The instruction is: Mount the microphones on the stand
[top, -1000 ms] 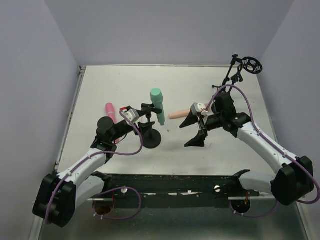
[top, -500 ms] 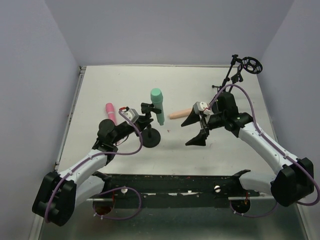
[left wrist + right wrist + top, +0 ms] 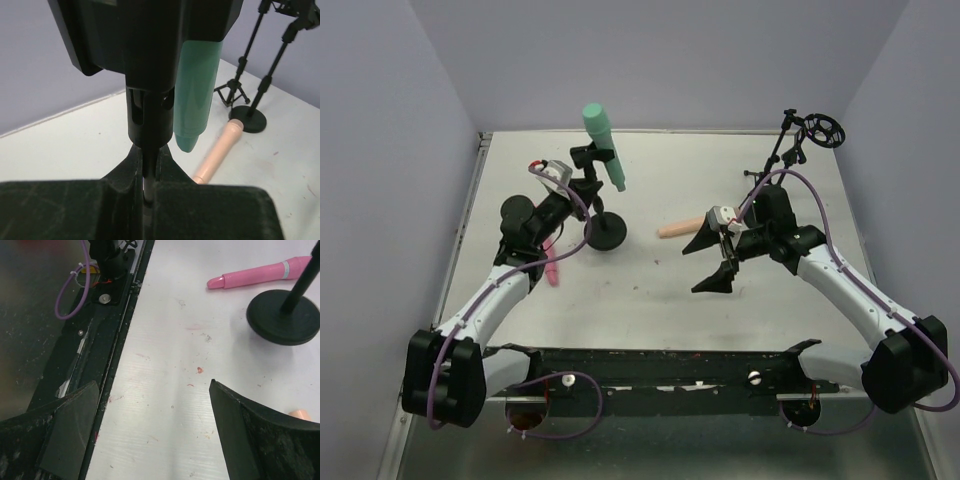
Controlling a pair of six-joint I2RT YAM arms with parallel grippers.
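A black stand [image 3: 608, 231] with a round base carries the teal-green microphone [image 3: 603, 131] in its top clip, head up. My left gripper [image 3: 580, 190] is shut on the stand's thin pole [image 3: 145, 172], with the teal microphone [image 3: 197, 90] just beyond the fingers. The pink microphone [image 3: 551, 266] lies on the table, partly hidden under my left arm, and also shows as the pink microphone [image 3: 265, 274] in the right wrist view. The peach microphone [image 3: 677, 229] lies flat mid-table. My right gripper [image 3: 716, 262] hangs open over bare table near it, holding nothing.
Two more black stands [image 3: 807, 135], one with a ring holder, stand at the far right corner, and their feet [image 3: 247, 117] show in the left wrist view. A black rail [image 3: 650, 365] runs along the near table edge. Grey walls enclose the table.
My left gripper has shut on the stand's pole and carried the stand with the teal microphone toward the far left. The pink microphone now lies partly under my left arm. The right arm has barely moved.
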